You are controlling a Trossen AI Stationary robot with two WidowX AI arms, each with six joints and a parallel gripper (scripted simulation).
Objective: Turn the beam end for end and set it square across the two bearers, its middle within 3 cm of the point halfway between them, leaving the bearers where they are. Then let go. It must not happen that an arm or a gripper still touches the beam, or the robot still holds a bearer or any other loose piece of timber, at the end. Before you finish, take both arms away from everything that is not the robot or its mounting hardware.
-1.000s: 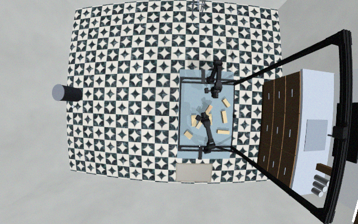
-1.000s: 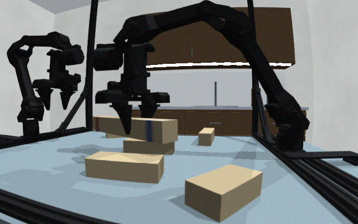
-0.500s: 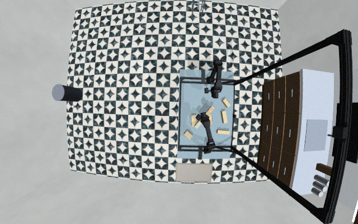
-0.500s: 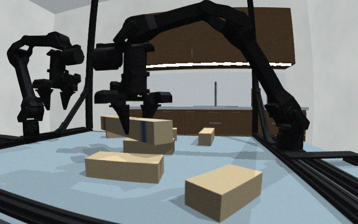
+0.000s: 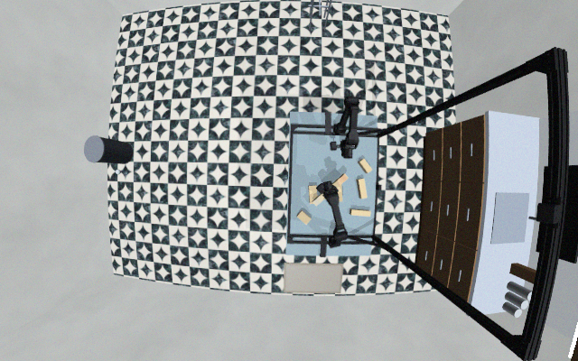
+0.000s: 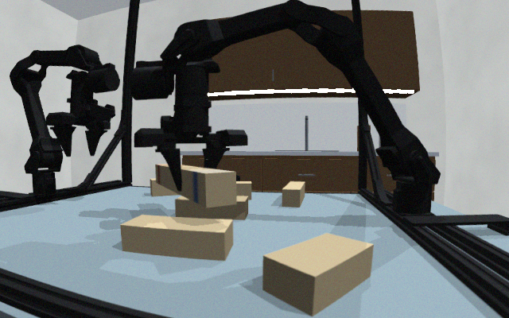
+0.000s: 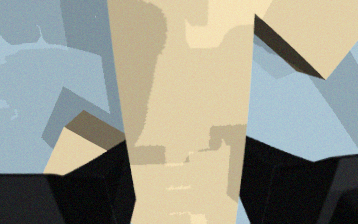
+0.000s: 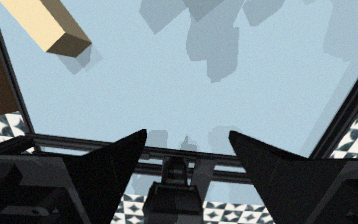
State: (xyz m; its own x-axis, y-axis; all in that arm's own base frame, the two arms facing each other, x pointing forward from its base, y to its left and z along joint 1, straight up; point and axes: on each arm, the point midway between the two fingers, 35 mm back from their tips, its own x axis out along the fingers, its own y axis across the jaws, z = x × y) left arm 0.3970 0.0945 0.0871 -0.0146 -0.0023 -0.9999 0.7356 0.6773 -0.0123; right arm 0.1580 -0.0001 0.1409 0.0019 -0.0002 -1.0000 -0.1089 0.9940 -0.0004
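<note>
Pale wooden beam (image 5: 316,198) (image 6: 220,189) (image 7: 195,100), banded red and blue.

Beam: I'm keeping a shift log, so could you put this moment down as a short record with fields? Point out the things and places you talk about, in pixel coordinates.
beam (image 5: 343,179) (image 6: 220,188) (image 7: 190,100): between the left pincer's fingers, slanted relative to both blocks below
beam marks: red band (image 6: 159,174), blue band (image 6: 196,187)
left pincer (image 5: 327,187) (image 6: 195,179) (image 7: 182,138): shut on the beam
right pincer (image 5: 349,149) (image 6: 80,155) (image 8: 188,132): open, away from the timber
blocks below: near block (image 5: 312,194) (image 6: 172,240), middle block (image 5: 340,194) (image 6: 211,208)
other blocks: four
beam-to-block contact: cannot tell
release: not yet done
</note>
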